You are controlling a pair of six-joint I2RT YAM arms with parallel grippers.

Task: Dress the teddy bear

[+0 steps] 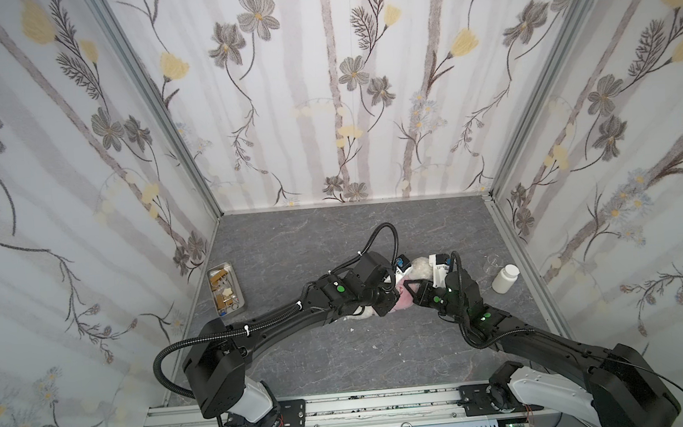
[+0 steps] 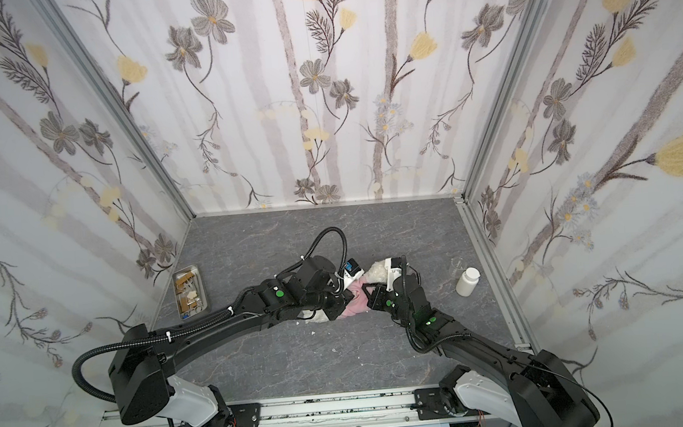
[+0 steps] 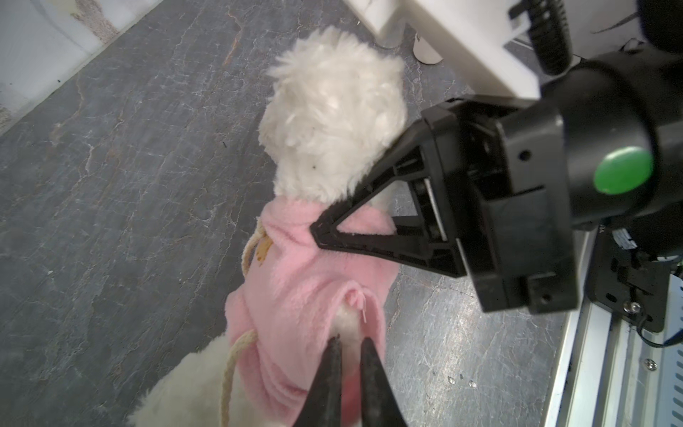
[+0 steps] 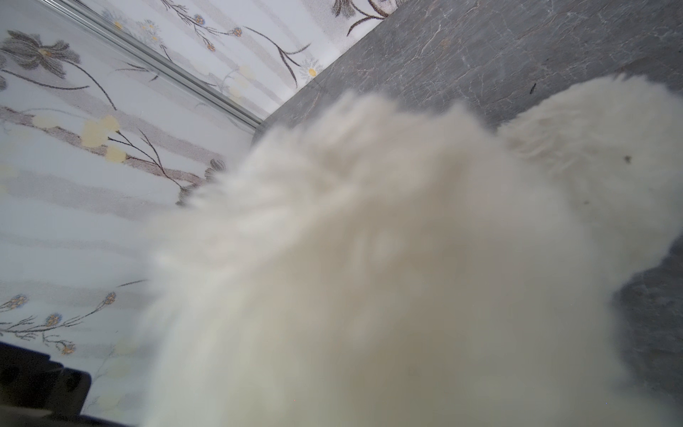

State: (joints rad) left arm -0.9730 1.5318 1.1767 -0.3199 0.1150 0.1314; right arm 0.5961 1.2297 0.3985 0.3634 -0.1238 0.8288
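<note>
Teddy bear [image 3: 332,111], lying mid-table [image 1: 343,360] in both top views, head toward 1 o'clock, legs toward 8 o'clock. Pink hoodie [image 3: 306,281] already covers its torso, and the head is through the neck. My right gripper [image 3: 318,228], entering from 4 o'clock, is clenched on the hoodie's shoulder. My left gripper [image 3: 349,345], from 9 o'clock, is parted over white fur at a sleeve opening. Step, as I judge it: threading an arm. Next: draw the paw out gently while the shoulder is held steady.
</note>
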